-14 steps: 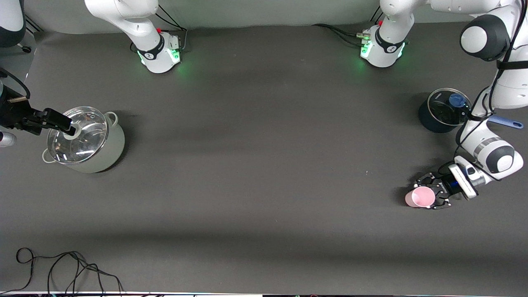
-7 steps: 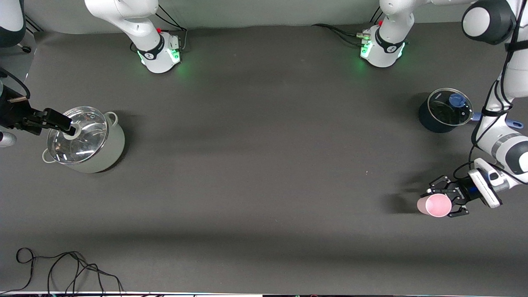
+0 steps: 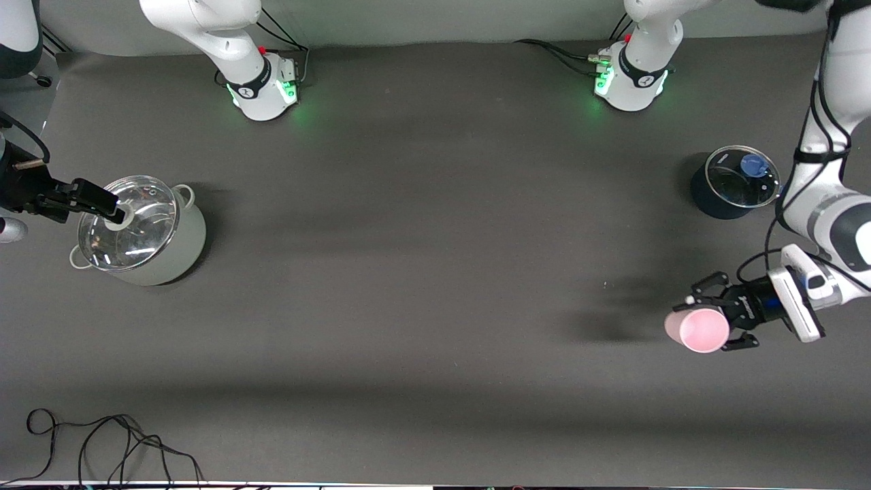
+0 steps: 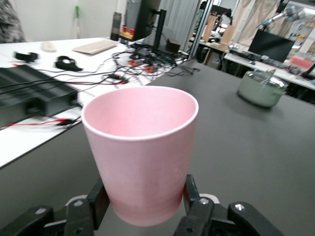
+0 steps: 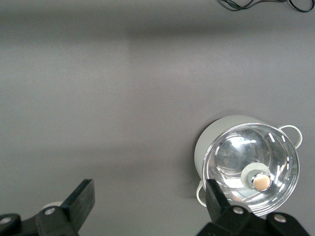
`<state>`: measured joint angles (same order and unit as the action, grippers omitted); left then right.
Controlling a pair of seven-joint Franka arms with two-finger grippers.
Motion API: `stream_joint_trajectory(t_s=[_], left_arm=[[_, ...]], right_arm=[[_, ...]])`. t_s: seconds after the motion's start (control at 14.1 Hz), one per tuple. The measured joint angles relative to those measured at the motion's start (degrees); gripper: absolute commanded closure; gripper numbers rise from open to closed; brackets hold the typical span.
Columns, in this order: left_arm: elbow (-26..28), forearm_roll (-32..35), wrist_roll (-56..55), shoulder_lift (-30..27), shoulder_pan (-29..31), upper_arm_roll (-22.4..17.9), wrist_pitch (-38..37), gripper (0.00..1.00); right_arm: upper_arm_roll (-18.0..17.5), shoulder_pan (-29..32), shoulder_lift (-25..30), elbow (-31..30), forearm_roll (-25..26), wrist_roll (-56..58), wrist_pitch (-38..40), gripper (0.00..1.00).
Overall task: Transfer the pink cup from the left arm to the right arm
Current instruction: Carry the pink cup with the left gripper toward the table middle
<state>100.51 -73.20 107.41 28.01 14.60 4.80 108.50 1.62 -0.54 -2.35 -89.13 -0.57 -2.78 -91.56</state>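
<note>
The pink cup (image 3: 697, 330) is a small pale-pink tumbler with its mouth up. My left gripper (image 3: 712, 320), a black skeletal claw, is shut on its lower part and holds it in the air over the table near the left arm's end. The cup's shadow lies apart from it on the mat. In the left wrist view the cup (image 4: 142, 147) fills the middle, with the left gripper (image 4: 145, 196) clamped on both sides of its base. My right gripper (image 3: 109, 207) hangs open and empty over the edge of the grey pot; in the right wrist view the right gripper (image 5: 150, 196) shows its fingers far apart.
A pale grey pot with a glass lid (image 3: 146, 231) stands at the right arm's end and also shows in the right wrist view (image 5: 248, 167). A dark blue pot with a glass lid (image 3: 735, 180) stands near the left arm. A black cable (image 3: 102, 442) lies at the near edge.
My left gripper has lifted the pink cup off the table; its shadow now lies apart from it. The left arm's elbow swung up. The right arm has not moved.
</note>
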Motion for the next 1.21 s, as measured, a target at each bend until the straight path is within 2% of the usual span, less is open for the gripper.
stream_joint_trajectory(t_s=[0.14, 0.36, 0.5, 0.78, 1.0, 1.21], left_arm=[[2.0, -0.5, -4.3, -4.0, -3.6, 0.1, 0.7, 0.72], [5.5, -4.1, -5.8, -9.3, -10.4, 0.4, 7.6, 0.7], [7.2, -6.0, -5.9, -12.6, -15.6, 0.5, 13.4, 0.68], [9.3, -7.4, -6.3, -19.8, -28.8, 0.8, 29.8, 0.7], [10.1, -7.7, -6.8, -23.3, -37.9, 0.8, 41.0, 0.7], [10.6, -11.4, -7.2, -24.4, -44.1, 0.7, 47.1, 0.69]], right_arm=[[0.0, 0.0, -0.4, -0.1, 0.0, 0.0, 0.1, 0.0], [0.0, -0.1, -1.6, -0.1, -0.5, 0.0, 0.1, 0.0], [-0.2, -0.7, -1.9, -0.1, -4.4, -1.7, 0.1, 0.0], [-0.5, -2.9, -1.9, 0.3, -11.1, -18.7, -0.6, 0.02], [-0.6, -7.9, -2.1, 2.2, -11.8, -34.6, -1.2, 0.03], [-0.8, -13.8, -3.9, 6.9, -11.8, -53.1, -1.8, 0.03]])
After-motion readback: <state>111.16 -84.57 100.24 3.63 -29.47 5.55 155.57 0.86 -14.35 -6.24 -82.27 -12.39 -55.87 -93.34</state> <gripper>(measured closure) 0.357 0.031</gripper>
